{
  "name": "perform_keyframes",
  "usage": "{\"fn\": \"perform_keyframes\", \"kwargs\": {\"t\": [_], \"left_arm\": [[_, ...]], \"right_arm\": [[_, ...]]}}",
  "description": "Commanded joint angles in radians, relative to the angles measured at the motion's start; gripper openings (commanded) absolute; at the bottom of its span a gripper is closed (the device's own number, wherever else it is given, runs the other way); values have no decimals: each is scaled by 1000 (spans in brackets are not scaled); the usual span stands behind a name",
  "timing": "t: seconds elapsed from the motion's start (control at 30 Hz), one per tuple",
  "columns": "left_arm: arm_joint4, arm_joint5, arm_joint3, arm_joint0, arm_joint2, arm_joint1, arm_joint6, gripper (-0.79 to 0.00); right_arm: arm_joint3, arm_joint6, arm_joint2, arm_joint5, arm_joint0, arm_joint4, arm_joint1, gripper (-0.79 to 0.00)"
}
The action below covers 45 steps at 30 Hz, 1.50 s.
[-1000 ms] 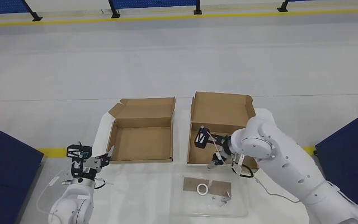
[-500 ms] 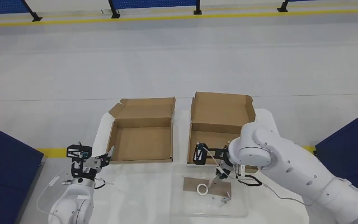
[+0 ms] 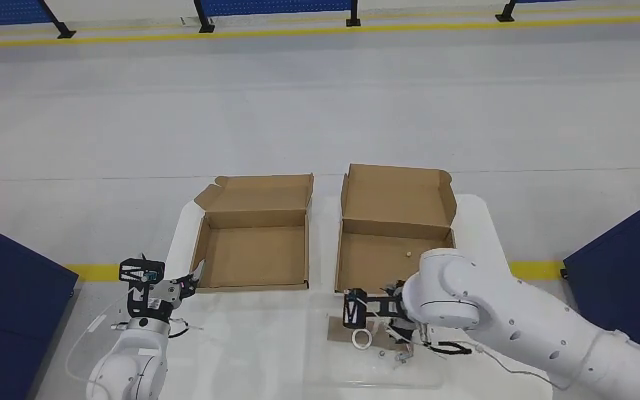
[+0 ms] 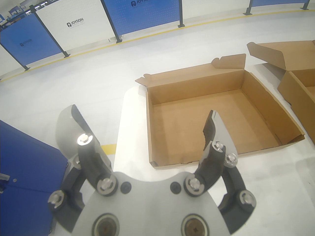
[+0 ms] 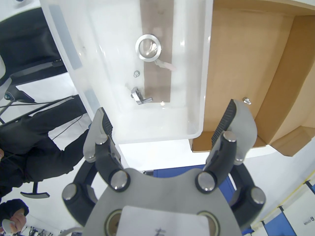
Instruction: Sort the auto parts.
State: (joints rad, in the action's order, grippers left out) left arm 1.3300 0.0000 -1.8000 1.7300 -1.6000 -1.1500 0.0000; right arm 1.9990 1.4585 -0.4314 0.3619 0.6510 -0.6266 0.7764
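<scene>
Since a second ago my right gripper (image 5: 167,110) has swung from over the right box (image 3: 390,215) to above the clear tray (image 5: 205,62), fingers spread, holding nothing. The left gripper (image 4: 143,111) hasn't budged, fingers likewise apart. There are two boxes: the left box (image 3: 255,255), and the right one holding one bolt (image 5: 246,100). The tray holds four parts (around a brown strip (image 5: 157,13)): ring (image 5: 148,47), bracket (image 5: 140,96), nut (image 5: 136,74) and pale clip (image 5: 165,65). The counter (image 4: 270,185) is white, the floor (image 3: 300,110) pale, with blue panels (image 4: 137,8) behind.
</scene>
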Motion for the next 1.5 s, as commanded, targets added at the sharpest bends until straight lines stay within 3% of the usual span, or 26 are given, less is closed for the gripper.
{"fn": "perform_keyframes", "kwargs": {"t": [0.0,0.2,0.5,0.67,1.37,1.47], "left_arm": [[0,0,0,0,0,0,0,0],[0,0,0,0,0,0,0,0],[0,0,0,0,0,0,0,0],[0,0,0,0,0,0,0,0],[0,0,0,0,0,0,0,0],[0,0,0,0,0,0,0,0]], "right_arm": [[13,1,49,-1,-28,7,-15,0],[38,-24,192,24,-111,20,-40,0],[42,-32,195,32,-107,22,-40,0],[10,-68,261,68,-101,-44,-26,0],[-63,-121,261,121,-27,-144,4,0],[-90,-124,261,123,9,-215,11,0]]}}
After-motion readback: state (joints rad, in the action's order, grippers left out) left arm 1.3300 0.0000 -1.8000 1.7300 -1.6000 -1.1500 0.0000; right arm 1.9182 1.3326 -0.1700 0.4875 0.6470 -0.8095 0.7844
